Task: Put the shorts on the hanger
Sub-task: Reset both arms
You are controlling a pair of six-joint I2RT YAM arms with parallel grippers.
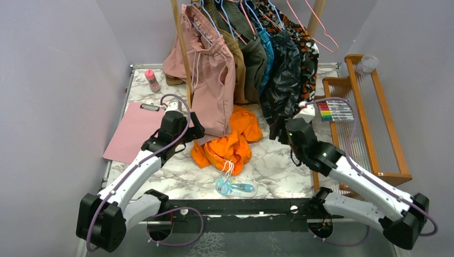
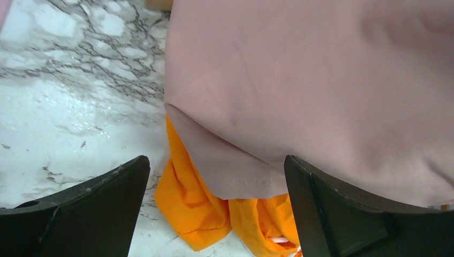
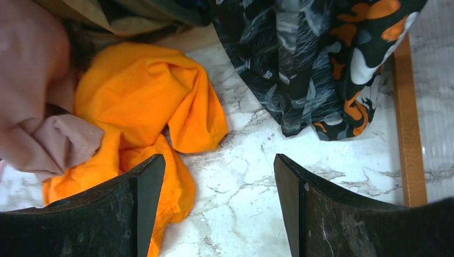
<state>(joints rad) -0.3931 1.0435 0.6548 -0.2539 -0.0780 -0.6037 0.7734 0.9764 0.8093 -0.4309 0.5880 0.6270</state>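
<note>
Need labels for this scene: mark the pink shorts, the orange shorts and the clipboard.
pink shorts (image 1: 214, 85), top external view, hanging front panel.
orange shorts (image 1: 235, 144), top external view, crumpled middle.
clipboard (image 1: 131, 134), top external view, bare pink board.

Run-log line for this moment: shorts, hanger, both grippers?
shorts: hanging on hanger | left gripper: open, near hem | right gripper: open, empty

The shorts ran past the top and right edges of the left wrist view. In the top view, the hanger lay mostly hidden within the gathered waistband, its hook cut off by the upper edge. Print on the markers and the packet was too small to read.
</note>
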